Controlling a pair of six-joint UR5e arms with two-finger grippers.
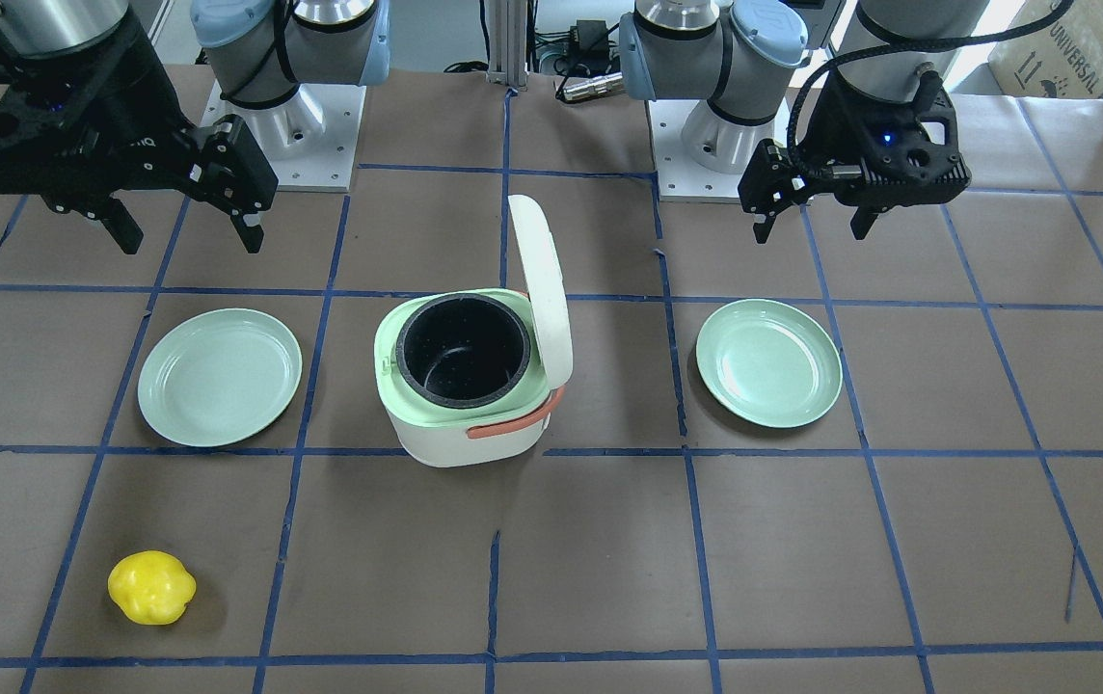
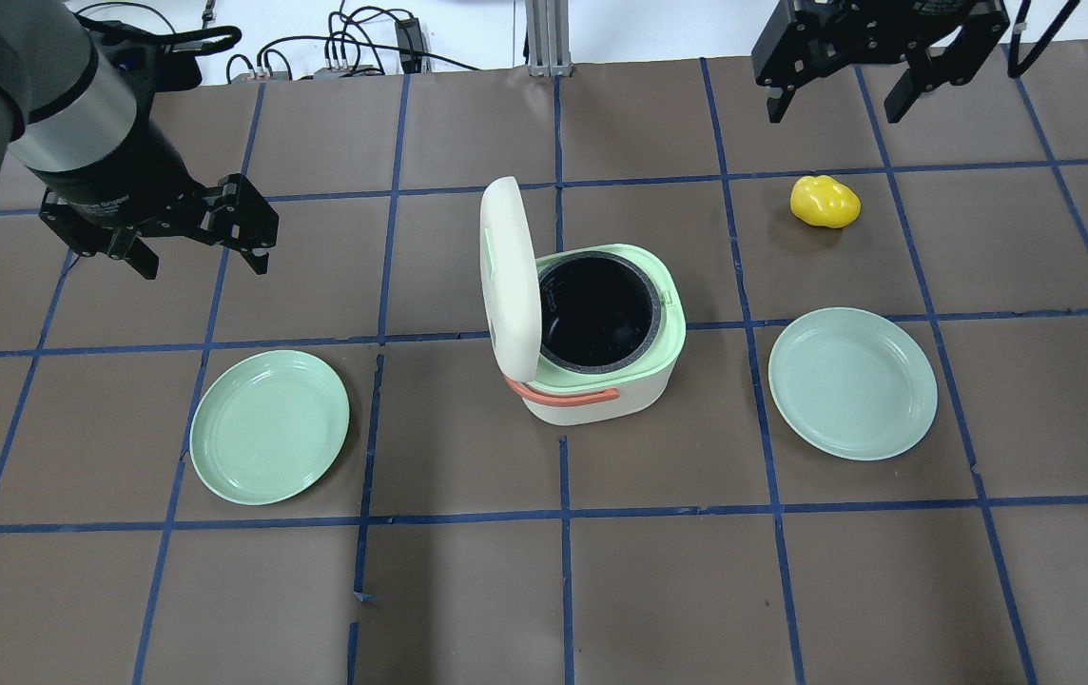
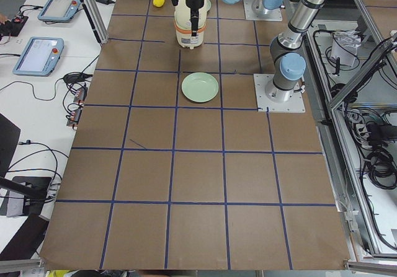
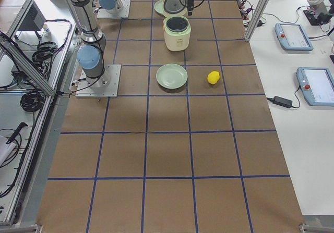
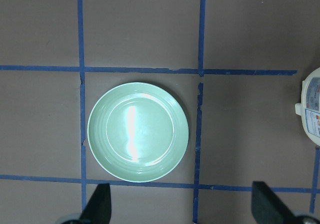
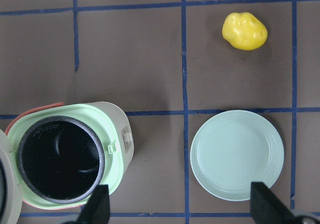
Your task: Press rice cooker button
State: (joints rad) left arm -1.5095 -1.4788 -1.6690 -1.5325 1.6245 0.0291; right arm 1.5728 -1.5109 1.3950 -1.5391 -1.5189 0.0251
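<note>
The white and green rice cooker (image 2: 601,381) stands mid-table with its lid (image 2: 506,276) up and the black inner pot (image 2: 596,314) empty. It also shows in the front view (image 1: 460,424) and the right wrist view (image 6: 65,156), where a small green latch tab (image 6: 111,148) and a label panel (image 6: 127,141) sit on its side. My left gripper (image 2: 202,264) hovers open and empty, well left of the cooker. My right gripper (image 2: 835,112) hovers open and empty at the far right, beyond the cooker.
One green plate (image 2: 268,425) lies left of the cooker, under my left gripper's camera (image 5: 137,131). Another plate (image 2: 853,382) lies to its right. A yellow fruit-like object (image 2: 825,202) lies far right, close to my right gripper. Blue tape lines grid the brown table.
</note>
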